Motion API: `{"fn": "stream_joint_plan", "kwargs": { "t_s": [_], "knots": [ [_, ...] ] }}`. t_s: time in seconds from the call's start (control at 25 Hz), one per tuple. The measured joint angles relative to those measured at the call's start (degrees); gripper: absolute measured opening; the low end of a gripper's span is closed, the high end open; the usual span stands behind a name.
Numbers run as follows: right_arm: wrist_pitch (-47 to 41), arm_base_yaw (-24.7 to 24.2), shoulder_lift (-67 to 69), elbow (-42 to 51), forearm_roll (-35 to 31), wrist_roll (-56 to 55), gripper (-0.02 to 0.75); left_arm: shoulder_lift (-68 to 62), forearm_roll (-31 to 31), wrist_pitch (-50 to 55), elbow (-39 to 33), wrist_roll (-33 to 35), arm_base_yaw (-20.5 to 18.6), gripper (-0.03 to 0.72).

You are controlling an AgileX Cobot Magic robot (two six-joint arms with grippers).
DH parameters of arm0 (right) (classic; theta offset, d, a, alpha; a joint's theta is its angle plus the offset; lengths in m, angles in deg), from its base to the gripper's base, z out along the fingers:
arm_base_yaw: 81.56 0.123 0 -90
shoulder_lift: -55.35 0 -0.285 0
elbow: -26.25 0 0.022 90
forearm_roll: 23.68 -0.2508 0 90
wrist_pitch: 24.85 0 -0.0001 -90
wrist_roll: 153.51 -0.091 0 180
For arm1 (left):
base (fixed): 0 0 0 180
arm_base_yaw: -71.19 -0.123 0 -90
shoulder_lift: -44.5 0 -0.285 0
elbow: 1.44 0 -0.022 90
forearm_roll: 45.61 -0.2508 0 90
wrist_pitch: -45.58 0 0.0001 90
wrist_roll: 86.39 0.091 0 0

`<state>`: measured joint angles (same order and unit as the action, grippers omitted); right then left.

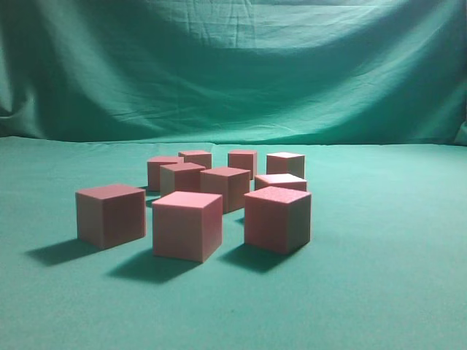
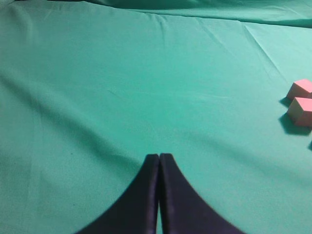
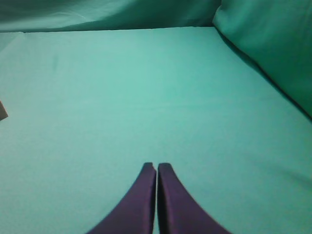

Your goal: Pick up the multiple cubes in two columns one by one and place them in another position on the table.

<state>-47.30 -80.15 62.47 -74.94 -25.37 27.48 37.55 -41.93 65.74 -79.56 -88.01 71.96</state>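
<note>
Well apart, cubes (image 1: 187, 225) from jaws.

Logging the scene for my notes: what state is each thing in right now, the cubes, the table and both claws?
cubes: ten, all resting on the table, clustered loosely, none stacked, none held.
table: covered in teal-green cloth, slightly wrinkled.
left claw: shut, empty, above bare cloth, two cubes off to its right.
right claw: shut, empty, above bare cloth, away from the cubes.
</note>
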Motion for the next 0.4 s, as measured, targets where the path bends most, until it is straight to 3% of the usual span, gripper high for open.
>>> {"fn": "stream_joint_plan", "kwargs": {
  "t_s": [0.4],
  "knots": [
    [0.00,0.00,0.00,0.00,0.00,0.00,0.000,0.00,0.00,0.00,0.00,0.00,0.00,0.000]
  ]
}}
